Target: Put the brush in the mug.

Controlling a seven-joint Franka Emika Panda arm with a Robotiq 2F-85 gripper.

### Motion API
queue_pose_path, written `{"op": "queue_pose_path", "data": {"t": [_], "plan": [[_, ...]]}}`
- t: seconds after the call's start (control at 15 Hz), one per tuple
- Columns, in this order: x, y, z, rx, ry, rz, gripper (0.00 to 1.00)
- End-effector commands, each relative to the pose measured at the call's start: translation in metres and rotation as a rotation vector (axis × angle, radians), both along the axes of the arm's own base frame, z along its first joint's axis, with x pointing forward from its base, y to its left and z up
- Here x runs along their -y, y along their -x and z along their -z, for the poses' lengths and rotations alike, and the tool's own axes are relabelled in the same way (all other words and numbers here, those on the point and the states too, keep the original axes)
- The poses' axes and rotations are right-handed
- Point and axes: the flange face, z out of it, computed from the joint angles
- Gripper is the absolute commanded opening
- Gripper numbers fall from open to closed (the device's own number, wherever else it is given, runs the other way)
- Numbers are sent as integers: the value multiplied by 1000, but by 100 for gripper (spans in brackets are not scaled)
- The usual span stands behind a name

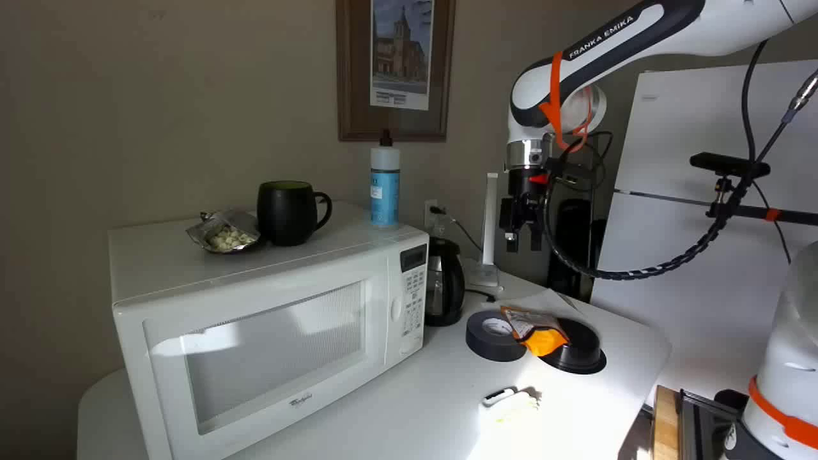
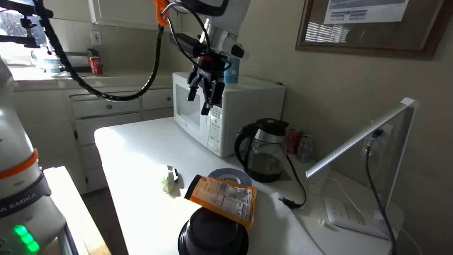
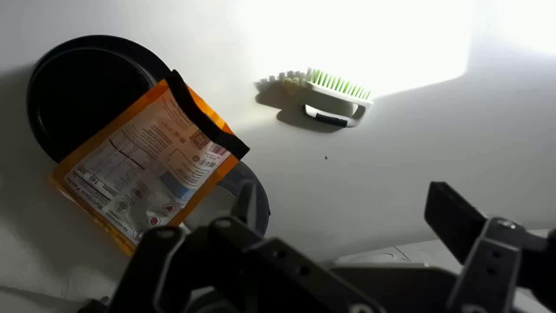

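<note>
Plainly, at left in an exterior view, the mug (image 1: 286,214) stands mouth-up on the microwave (image 1: 377,319), seemingly ready to receive, its floor hidden. Rightward and lower, the brush (image 3: 339,92) lies on its side on the table (image 1: 383,409), bristles lost in glare there; slightly farther right, the gripper (image 1: 523,244) hangs high, spread and empty, likely for a safe approach.

One gripper (image 1: 524,244) has two fingers (image 3: 454,219). Lower than the fingers, on one white table (image 1: 383,409), are one scrub brush (image 3: 336,93), one orange pouch (image 3: 143,161), one roll of tape (image 1: 489,343) and one black bowl (image 2: 212,233). Left of the fingers in an exterior view are one Whirlpool microwave (image 1: 377,332), one glass carafe (image 1: 455,281), one black mug (image 1: 285,214), one foil packet (image 1: 244,222) and one blue bottle (image 1: 385,198). Three drink cans (image 2: 96,65) show in an exterior view: one left of the fingers, two lower and right.
</note>
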Motion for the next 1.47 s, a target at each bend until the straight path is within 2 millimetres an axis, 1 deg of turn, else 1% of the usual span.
{"op": "queue_pose_path", "data": {"t": [0.0, 0.27, 0.33, 0.4, 0.47, 0.67, 0.8, 0.87, 0.93, 1.07, 1.13, 1.27, 1.33, 1.4], "plan": [[0, 0, 0, -1, 0, 0, 100], [0, 0, 0, 0, 0, 0, 100], [-3, -4, 3, -8, 2, -16, 100], [-12, -13, 6, 11, 15, -62, 100], [-31, -24, 14, 16, 40, -146, 100], [-91, -46, 32, 83, 71, -298, 100], [-135, -52, 44, 146, 90, -398, 100], [-158, -49, 58, 166, 93, -455, 100], [-175, -46, 70, 195, 80, -505, 100], [-202, -33, 104, 203, 28, -539, 100], [-209, -24, 120, 185, 3, -552, 100], [-211, -4, 149, 117, -31, -555, 100], [-206, 8, 159, 76, -38, -540, 100], [-200, 13, 168, 44, -37, -532, 100]]}}
